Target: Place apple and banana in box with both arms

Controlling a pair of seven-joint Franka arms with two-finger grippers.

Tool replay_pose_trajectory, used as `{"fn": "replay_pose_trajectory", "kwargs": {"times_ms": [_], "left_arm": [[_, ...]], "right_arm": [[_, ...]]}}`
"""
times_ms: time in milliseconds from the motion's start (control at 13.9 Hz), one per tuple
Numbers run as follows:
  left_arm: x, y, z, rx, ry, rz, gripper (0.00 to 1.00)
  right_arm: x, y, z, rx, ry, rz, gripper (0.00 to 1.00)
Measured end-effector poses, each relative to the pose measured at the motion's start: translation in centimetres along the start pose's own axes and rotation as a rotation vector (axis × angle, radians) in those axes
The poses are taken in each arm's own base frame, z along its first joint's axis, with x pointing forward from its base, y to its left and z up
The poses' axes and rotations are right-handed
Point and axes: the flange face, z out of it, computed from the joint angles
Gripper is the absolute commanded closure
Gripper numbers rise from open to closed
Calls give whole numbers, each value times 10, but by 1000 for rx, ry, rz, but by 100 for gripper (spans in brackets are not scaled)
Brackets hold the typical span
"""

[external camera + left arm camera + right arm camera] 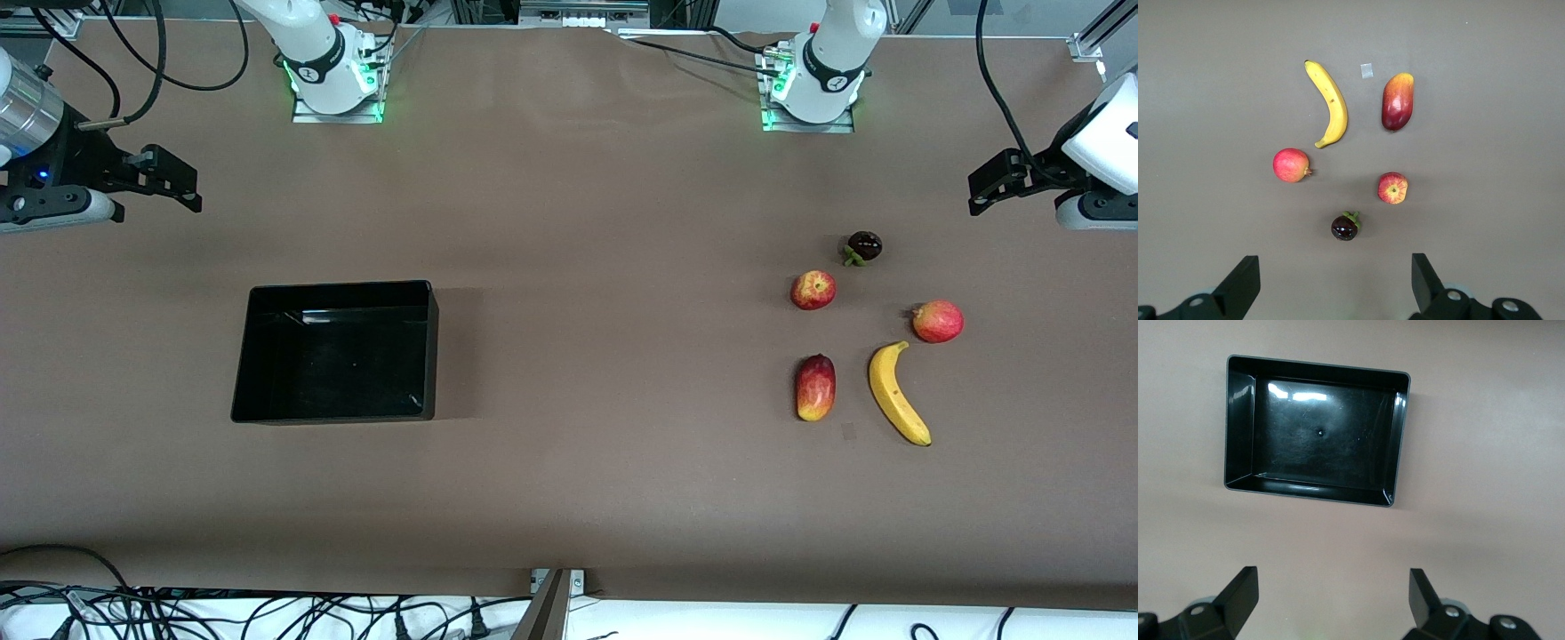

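Observation:
The apple [813,290], red with yellowish patches, lies at the left arm's end of the table; it also shows in the left wrist view [1393,187]. The yellow banana [898,393] lies nearer the front camera; the left wrist view shows it too [1330,103]. The black box [433,347] stands empty toward the right arm's end, and the right wrist view shows it whole [1239,427]. My left gripper [1000,182] hangs open and empty above the table's left-arm end [1335,287]. My right gripper [169,182] hangs open and empty above the right-arm end [1333,603].
A dark mangosteen [863,246] lies beside the apple, farther from the front camera. A pinkish-red round fruit [938,321] and an elongated red-yellow fruit [816,387] lie beside the banana. A small pale tag [1367,70] lies on the brown table.

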Motion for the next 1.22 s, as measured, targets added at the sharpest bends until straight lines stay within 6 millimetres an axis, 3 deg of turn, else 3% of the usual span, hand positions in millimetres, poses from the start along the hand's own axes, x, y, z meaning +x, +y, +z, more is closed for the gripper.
{"fn": "replay_pose_trajectory", "kwargs": {"times_ms": [647, 862, 1006, 1222], "left_arm": [[0, 0, 4, 0, -8, 1, 0], [0, 0, 4, 0, -8, 0, 0], [0, -1, 4, 0, -9, -2, 0], [0, -3, 6, 0, -12, -6, 0]], "right_arm": [[2, -1, -5, -4, -3, -4, 0], [8, -1, 10, -6, -35, -3, 0], [29, 2, 54, -12, -82, 4, 0], [77, 21, 170, -32, -120, 33, 0]]}}
